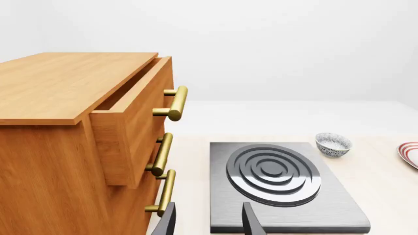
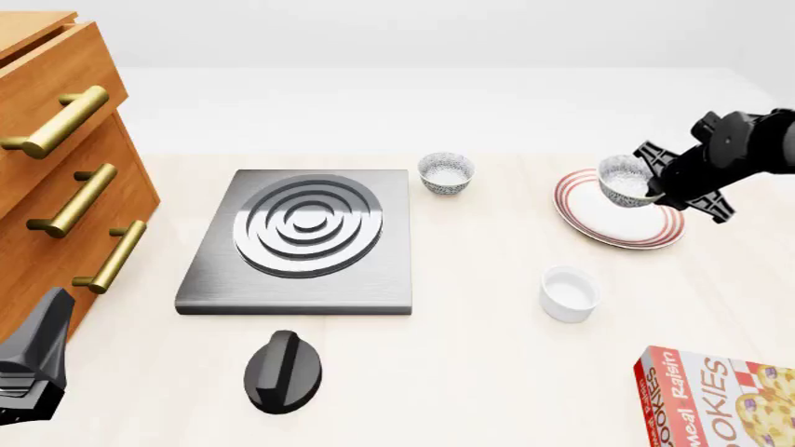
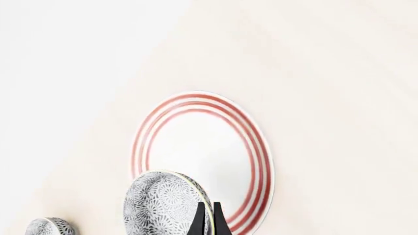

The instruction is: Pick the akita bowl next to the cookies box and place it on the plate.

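Note:
My right gripper [image 2: 651,189] is shut on the rim of an akita bowl [image 2: 625,179], holding it tilted just above the plate [image 2: 617,223]. In the right wrist view the fingers [image 3: 209,221] pinch the speckled bowl [image 3: 162,205] over the red-ringed plate [image 3: 202,147]. Its twin bowl [image 2: 446,172] stands by the stove's far right corner, and shows too as a bowl [image 1: 333,144] in the left wrist view and a bowl [image 3: 49,228] in the right wrist view. The cookies box [image 2: 720,396] lies at the front right. My left gripper [image 1: 209,223] is open and empty, low at the front left [image 2: 35,361].
A wooden drawer cabinet [image 2: 62,168] with brass handles stands at the left, its top drawer slightly open [image 1: 130,122]. A grey stove plate [image 2: 304,237] lies mid-table, with a black knob [image 2: 283,371] in front of it. A plain white cup [image 2: 571,292] sits near the plate.

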Controlling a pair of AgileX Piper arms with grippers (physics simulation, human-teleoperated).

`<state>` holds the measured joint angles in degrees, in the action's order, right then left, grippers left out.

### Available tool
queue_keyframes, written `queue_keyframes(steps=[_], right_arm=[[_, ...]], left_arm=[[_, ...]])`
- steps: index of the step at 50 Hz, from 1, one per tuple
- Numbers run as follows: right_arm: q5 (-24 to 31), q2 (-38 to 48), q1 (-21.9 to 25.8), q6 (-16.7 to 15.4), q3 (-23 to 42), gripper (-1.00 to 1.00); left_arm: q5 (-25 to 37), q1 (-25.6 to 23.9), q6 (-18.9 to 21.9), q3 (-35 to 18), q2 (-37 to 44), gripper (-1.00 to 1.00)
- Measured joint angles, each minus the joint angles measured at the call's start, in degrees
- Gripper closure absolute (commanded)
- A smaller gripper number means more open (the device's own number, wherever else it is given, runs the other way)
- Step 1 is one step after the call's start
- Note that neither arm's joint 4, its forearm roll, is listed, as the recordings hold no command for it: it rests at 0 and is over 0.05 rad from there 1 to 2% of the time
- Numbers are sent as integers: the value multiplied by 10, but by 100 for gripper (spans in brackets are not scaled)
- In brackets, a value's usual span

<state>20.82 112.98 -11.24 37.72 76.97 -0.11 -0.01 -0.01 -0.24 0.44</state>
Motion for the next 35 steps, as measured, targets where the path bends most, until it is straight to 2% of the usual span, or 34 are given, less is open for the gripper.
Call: queue_keyframes(steps=[35], right_arm=[[3,73,-17,-26,70,100]], left_arm=[[0,0,0,0,0,-100]])
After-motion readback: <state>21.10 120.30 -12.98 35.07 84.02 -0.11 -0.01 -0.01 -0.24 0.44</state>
